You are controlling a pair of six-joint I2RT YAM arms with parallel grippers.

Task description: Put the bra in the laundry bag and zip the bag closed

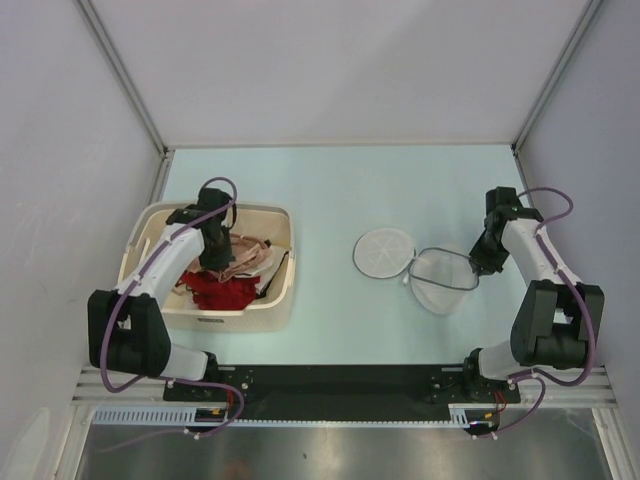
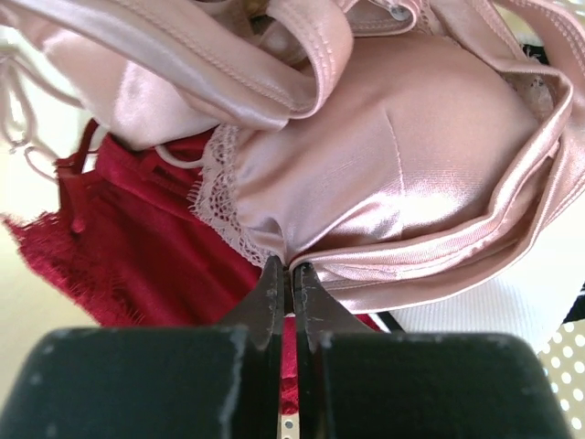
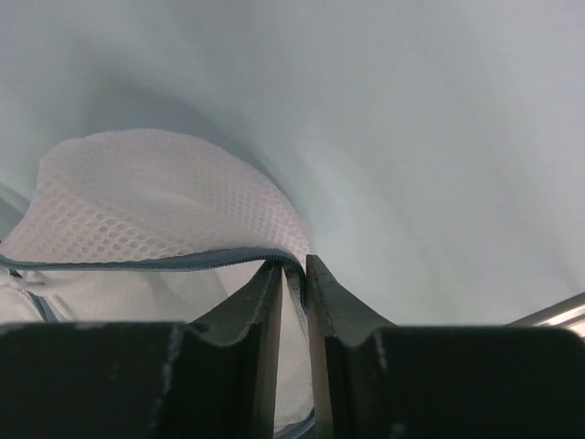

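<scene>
Pink satin bra (image 2: pixel 393 174) sits in the basket (image 1: pixel 270 312), on a red garment (image 2: pixel 137 238); left gripper (image 2: pixel 291 270) clenched on its hem. Mesh laundry bag (image 1: pixel 383 253) lies open, well right of the basket, right gripper (image 3: pixel 294 265) pinching its zip rim

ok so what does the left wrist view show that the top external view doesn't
Only the left wrist view: the left tool pinched shut on the lower edge of the bra, and the lace trim along that edge. Only the top external view: the laundry bag lying open on the table, the right tool at its rim, and the cream basket around the clothes. Both: the pink bra lying over the red garment.
</scene>
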